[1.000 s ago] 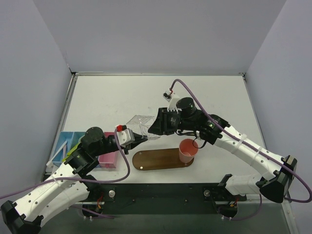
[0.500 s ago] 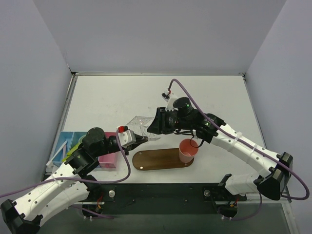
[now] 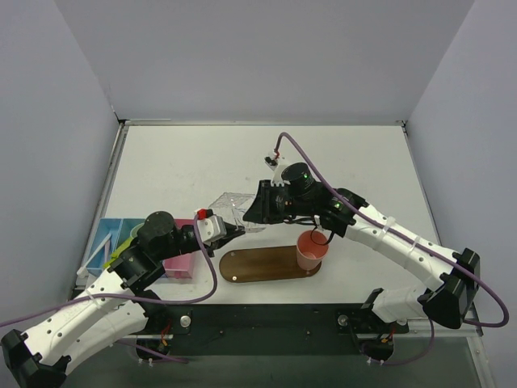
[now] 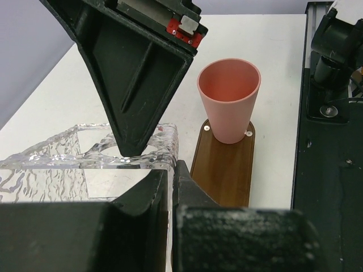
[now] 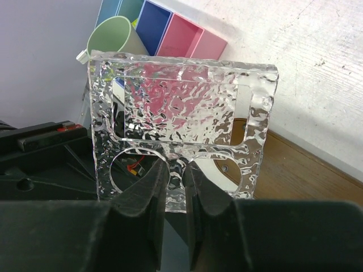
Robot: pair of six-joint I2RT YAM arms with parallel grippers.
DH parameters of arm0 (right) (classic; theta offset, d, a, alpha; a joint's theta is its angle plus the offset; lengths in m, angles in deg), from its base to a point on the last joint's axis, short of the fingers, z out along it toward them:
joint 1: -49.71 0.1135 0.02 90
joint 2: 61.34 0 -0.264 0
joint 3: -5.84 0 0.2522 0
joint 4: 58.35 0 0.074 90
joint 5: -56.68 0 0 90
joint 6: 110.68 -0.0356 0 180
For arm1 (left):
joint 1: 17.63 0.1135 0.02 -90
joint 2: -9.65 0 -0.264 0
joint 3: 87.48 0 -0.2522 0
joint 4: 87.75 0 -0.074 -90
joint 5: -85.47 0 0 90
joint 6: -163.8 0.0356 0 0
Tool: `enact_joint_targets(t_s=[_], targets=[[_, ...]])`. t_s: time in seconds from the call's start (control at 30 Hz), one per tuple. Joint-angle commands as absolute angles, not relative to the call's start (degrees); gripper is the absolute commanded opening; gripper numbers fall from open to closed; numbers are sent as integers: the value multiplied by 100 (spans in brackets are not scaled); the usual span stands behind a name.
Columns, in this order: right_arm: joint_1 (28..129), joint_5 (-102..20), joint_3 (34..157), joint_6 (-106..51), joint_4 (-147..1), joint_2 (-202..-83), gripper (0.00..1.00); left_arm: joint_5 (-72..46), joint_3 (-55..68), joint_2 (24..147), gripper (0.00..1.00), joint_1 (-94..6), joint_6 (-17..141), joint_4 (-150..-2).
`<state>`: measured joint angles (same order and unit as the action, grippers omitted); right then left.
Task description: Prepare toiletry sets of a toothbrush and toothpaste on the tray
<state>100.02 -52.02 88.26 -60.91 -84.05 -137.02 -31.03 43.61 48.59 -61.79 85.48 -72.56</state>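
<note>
Work on the sets looked hardly begun. Far out to the left of both pairs of jaws sat a blue bin and a pink bin, with a green cup by them. A thin stick lay in the blue bin. It may have been the toothbrush, but it was too small to tell. The left gripper had its jaws almost closed, pinching one edge of a clear bumpy holder with round holes in it. The right gripper faced it from the other side. Its jaws were narrow too, squeezing the far edge of the same holder, so both arms held it between them. The tray lay flat on the table just below the jaws and a little to their right. A pink cup stood upright on its right end, past the jaws. No toothbrush and no toothpaste were on the tray, and I could not see any toothpaste at all. I think the holder had to be put down first, and every brush and paste had to be fetched after that.
</note>
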Motion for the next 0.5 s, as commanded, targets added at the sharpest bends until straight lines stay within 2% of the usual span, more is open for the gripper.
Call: enact_joint_targets(t_s=[0.0,0.03,0.07,0.2,0.23,0.3,0.33,0.47], targets=[[10025,-5151,8780,-6216,-8064,-13771,7,-3195,4282,4903,0,-6254,8645,-7487],[10025,-5143,8745,-6225,-8046,-13771,2,-3195,4264,4903,0,-6254,8637,-7460],[10034,-5090,8736,-6225,-8037,-13771,0,-3195,4273,4903,0,-6254,8636,-7452],[10034,-4853,8640,-6208,-8037,-13684,0,-3134,4229,4903,0,-6254,8593,-7407],[10025,-4783,8587,-6199,-8037,-13605,0,-3107,4229,4903,10,-6263,8575,-7416],[10025,-4537,8534,-6155,-8037,-13508,0,-3037,4194,4929,21,-6263,8540,-7225],[10025,-4466,8517,-6138,-8037,-13412,0,-3011,4168,4955,34,-6255,8522,-7197],[10034,-4089,8464,-6015,-8098,-13270,0,-2861,4123,4929,57,-6254,8347,-7197]])
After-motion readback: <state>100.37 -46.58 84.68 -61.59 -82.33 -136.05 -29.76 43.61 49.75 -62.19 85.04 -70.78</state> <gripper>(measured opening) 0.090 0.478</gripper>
